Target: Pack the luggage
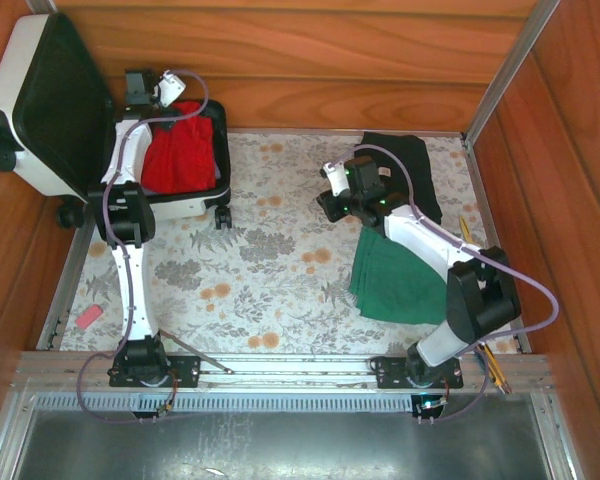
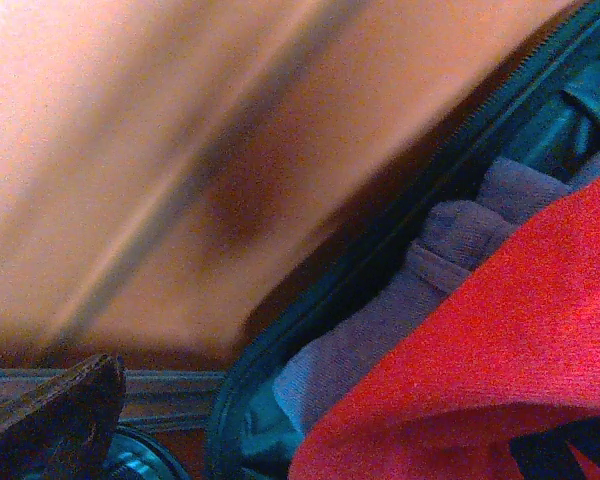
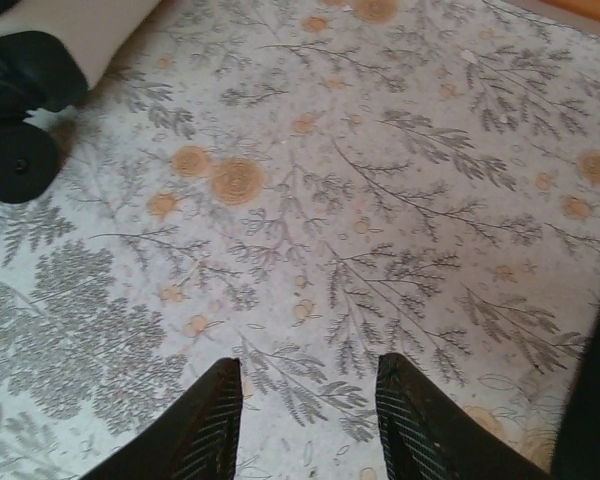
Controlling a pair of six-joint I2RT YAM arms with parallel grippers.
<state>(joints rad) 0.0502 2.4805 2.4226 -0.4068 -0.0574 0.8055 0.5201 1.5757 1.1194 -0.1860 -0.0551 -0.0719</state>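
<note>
Looking from above, you find the luggage (image 1: 180,207) lying open at the table's far left corner, its lid (image 1: 50,95) propped up on the left and a red garment (image 1: 175,155) inside. Your left gripper (image 1: 145,88) hangs over the case's far rim. The left wrist view is blurred, with one dark finger (image 2: 50,415) in its corner, but those jaws stand fully open. Your right gripper (image 1: 328,195) sits well to the right of the case over the floral cloth (image 1: 270,270). Its fingers (image 3: 205,420) are parted around nothing, and a black wheel (image 3: 15,160) is cut off at the edge of the right wrist view.
</note>
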